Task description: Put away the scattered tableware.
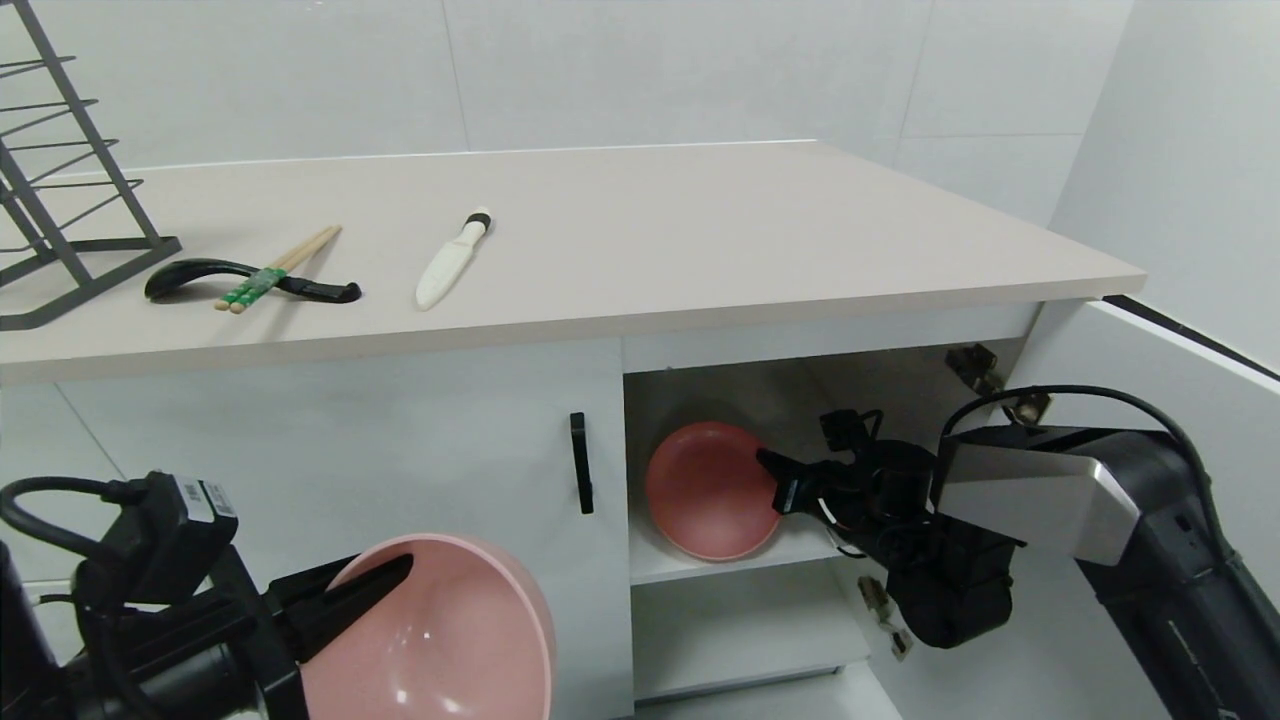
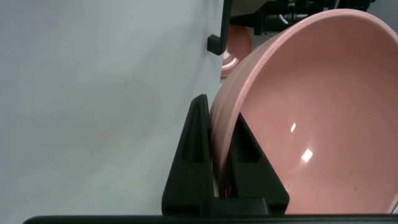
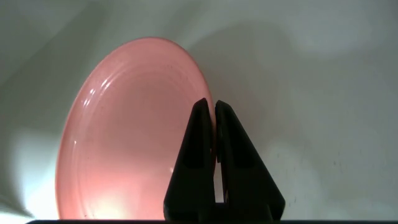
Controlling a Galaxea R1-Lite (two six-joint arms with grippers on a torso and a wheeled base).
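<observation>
Standing on its edge on the upper shelf (image 1: 740, 570) of the open cupboard under the worktop (image 1: 700, 230), the pink plate (image 1: 705, 490) (image 3: 124, 124) is a smooth, shallow disc with faint concentric rings and a soft sheen. Its face is turned out toward the opening. The right gripper (image 1: 770, 468) (image 3: 211, 106) is clenched on the plate's thin rim at the side away from the closed door, with its two black wedge-shaped fingers pressed nearly together.

Lower and to the left, in front of the closed cupboard door, the left gripper (image 1: 390, 575) (image 2: 217, 115) is grasping a pink bowl (image 1: 450, 640) (image 2: 317, 112) by its rim, one tapered black finger inside the wall and one outside. The bowl is deep and round, tipped on its side so its glossy hollow faces outward, with small highlights on the inner surface. A slim black bar handle (image 1: 580, 462) stands upright at that door's edge.

On the matte, pale worktop, a black spoon (image 1: 200, 275) with a curved handle lies near the front edge toward the left end. A pair of wooden chopsticks (image 1: 275, 270) with green-patterned ends lies across its handle. Just to the right lies a white knife (image 1: 450, 262), tapered, with a dark band near its far end. A dark wire rack (image 1: 60, 180) stands at the left end.
</observation>
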